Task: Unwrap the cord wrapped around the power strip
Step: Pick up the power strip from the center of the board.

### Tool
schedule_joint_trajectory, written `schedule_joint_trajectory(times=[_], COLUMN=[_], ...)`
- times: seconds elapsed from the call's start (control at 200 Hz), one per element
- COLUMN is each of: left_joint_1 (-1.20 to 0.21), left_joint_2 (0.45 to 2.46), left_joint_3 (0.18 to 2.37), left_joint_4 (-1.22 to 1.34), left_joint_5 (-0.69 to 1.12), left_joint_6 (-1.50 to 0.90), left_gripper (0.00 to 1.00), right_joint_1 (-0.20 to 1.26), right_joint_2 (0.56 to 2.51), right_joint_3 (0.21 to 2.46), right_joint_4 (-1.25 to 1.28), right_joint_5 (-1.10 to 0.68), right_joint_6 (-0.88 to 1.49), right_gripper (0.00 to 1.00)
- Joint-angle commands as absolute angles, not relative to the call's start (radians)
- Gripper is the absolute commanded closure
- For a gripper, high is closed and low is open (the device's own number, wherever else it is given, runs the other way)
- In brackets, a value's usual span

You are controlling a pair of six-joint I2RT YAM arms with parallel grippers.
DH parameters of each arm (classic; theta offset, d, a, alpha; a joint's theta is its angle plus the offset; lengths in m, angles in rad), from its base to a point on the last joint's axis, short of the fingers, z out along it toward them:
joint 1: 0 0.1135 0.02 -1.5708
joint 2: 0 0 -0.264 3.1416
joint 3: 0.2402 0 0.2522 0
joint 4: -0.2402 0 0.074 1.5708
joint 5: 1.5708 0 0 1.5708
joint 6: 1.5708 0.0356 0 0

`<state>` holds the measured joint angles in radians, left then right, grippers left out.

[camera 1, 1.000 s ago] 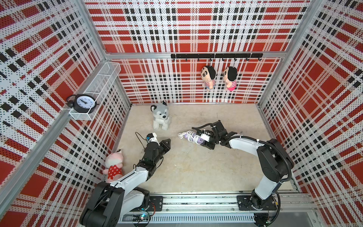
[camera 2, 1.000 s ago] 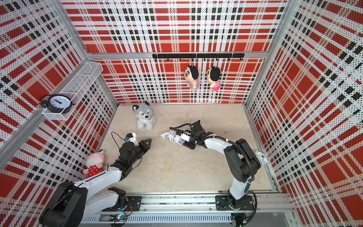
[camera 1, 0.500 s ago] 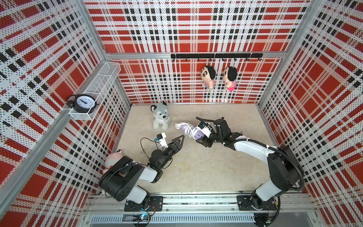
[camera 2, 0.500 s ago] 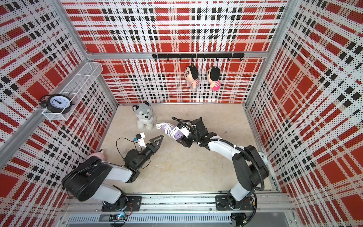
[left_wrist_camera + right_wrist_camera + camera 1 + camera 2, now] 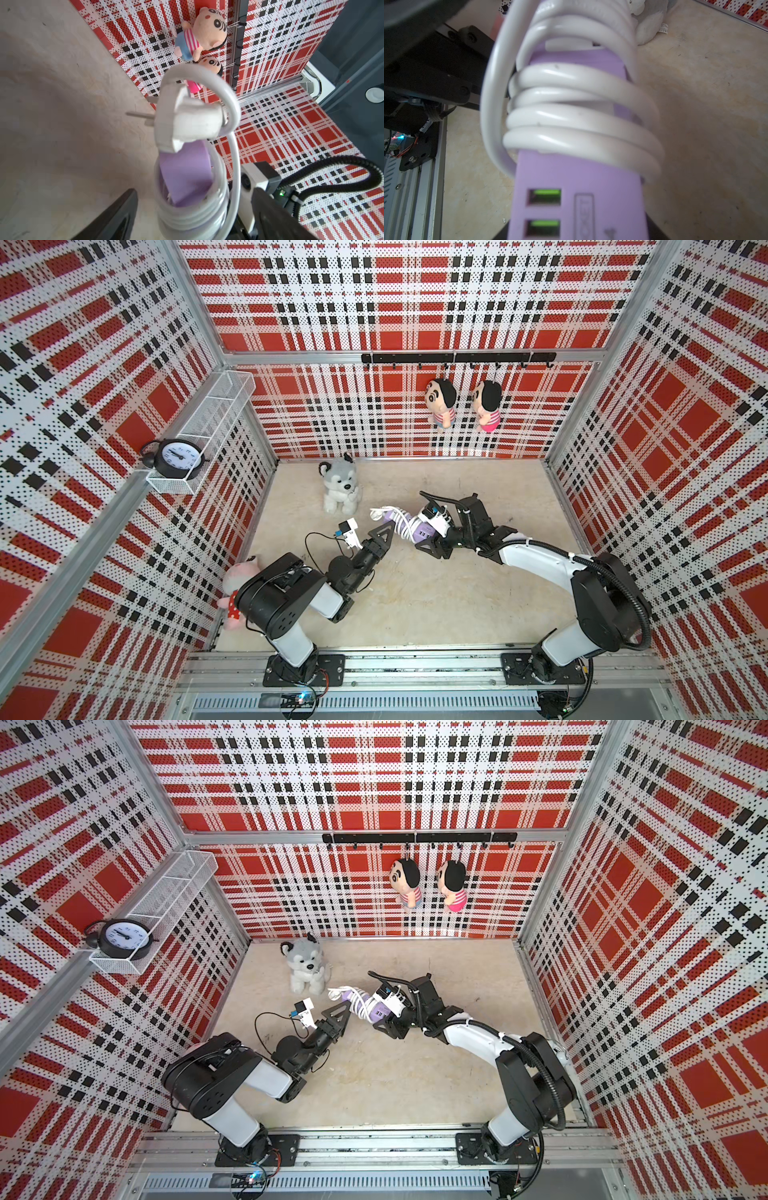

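**A:** What is the left hand (image 5: 386,533) doing?
**B:** Its fingers stand wide apart, either side of the wrapped end of the power strip (image 5: 419,531).
**A:** And the cord (image 5: 400,521)?
**B:** It is coiled round the power strip, mid-table (image 5: 415,605). The plug (image 5: 376,513) pokes left, near the husky plush (image 5: 338,489).
**A:** And the right hand (image 5: 433,531)?
**B:** It is clamped on the power strip's USB end.

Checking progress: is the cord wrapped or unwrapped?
Wrapped: several loops of the cord circle the power strip; only its plug end is free.
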<state>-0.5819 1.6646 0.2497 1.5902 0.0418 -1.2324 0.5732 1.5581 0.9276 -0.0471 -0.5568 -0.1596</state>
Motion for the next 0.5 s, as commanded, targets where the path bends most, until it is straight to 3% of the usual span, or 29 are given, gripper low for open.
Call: schedule_joint_trajectory(times=[0.0,0.296,0.496], left_joint_1=[-0.565,-0.561,-0.568], left_joint_2=[1.657,1.733,1.745], left_joint_3=[0.242,0.306,0.323], left_joint_4=[1.815,1.815,1.814], left_joint_5=[0.002,-0.029,-0.012], left_joint_6=[-1.261,-1.336,-1.337], left_gripper=[0.09,0.34,0.37], right_joint_1=[0.578,0.589,0.600], right_joint_2=[1.490,1.455,1.455], right_joint_3=[0.923,0.864,0.863], right_joint_4=[0.030,0.077,0.058], right_joint_5=[-0.602,-0.605,-0.577], right_joint_6=[-0.195,-0.250,-0.275], right_gripper=[1.00,1.00,1.00])
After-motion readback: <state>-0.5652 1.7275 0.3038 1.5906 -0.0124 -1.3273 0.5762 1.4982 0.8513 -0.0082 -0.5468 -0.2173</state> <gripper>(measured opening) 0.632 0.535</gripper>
